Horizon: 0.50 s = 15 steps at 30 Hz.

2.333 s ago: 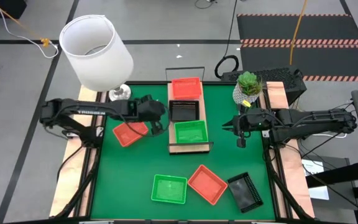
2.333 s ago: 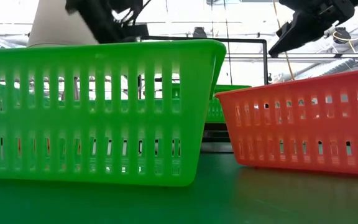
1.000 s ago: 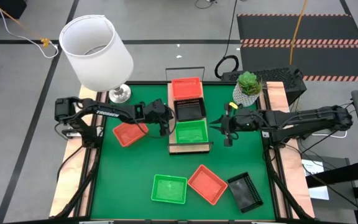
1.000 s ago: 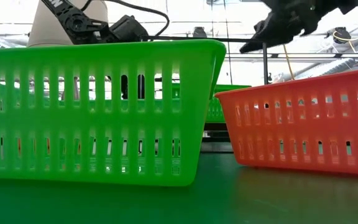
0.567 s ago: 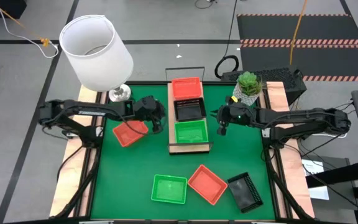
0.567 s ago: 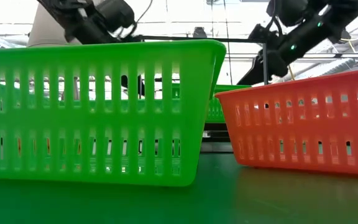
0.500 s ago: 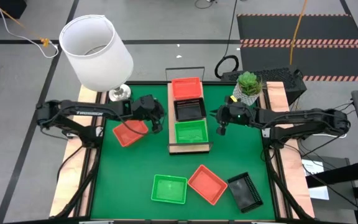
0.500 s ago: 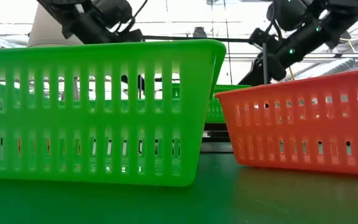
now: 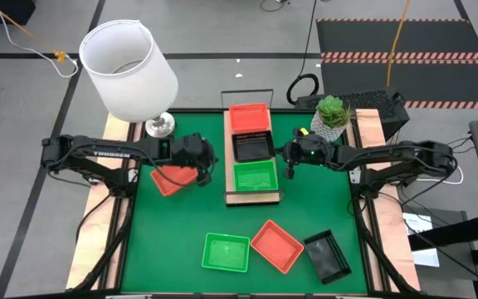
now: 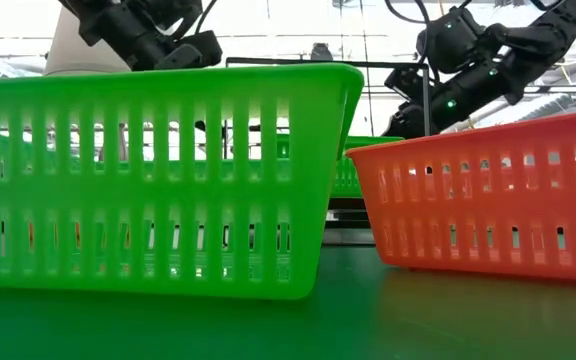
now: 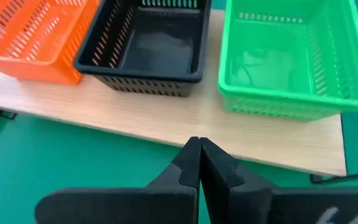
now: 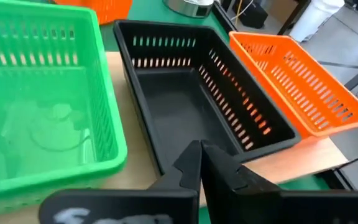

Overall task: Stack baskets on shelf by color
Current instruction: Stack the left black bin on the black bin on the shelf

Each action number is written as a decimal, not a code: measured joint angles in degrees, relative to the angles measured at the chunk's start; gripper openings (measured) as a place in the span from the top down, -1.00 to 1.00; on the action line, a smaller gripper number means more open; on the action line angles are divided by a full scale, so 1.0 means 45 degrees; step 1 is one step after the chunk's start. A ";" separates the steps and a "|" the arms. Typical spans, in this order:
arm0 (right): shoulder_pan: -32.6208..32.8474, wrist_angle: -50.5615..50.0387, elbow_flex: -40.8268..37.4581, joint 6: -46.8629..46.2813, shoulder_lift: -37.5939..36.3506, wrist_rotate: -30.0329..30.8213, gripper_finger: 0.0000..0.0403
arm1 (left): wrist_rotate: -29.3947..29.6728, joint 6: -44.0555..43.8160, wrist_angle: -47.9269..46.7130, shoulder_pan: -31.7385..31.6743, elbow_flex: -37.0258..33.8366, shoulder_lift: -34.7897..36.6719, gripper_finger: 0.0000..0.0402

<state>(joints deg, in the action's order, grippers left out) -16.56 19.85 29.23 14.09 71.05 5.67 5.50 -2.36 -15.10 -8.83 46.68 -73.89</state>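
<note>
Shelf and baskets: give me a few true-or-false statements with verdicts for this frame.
1. The shelf carries an orange, a black and a green basket. True.
2. The black basket on the shelf sits between the other two. True.
3. The left gripper holds a basket. False: its jaws are shut on nothing.
4. The mat holds no loose baskets. False: at least four lie there.
5. The right gripper has shut jaws. True.

The shelf (image 9: 252, 198) stood at the worktop's (image 9: 173, 249) centre rear, carrying three baskets (image 9: 250, 146) in a row. The left gripper (image 9: 207, 173) flanked it on the left, the right gripper (image 9: 289, 169) on the right. Three further baskets (image 9: 275, 246) lay along the front edge.
</note>
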 joint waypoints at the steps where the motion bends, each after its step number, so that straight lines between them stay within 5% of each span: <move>1: 0.0000 0.0082 0.0000 -0.0005 0.0030 0.0000 0.99 | 0.0001 -0.0059 -0.0078 0.0054 0.0000 0.0000 0.97; 15: 0.0000 0.0625 0.0000 0.0121 -0.0061 0.0121 0.99 | 0.0009 -0.0124 -0.0143 0.0407 0.0000 0.0000 0.97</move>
<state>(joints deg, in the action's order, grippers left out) -16.56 22.67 29.23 14.63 70.78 6.22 5.54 -2.92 -15.75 -7.01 46.68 -73.89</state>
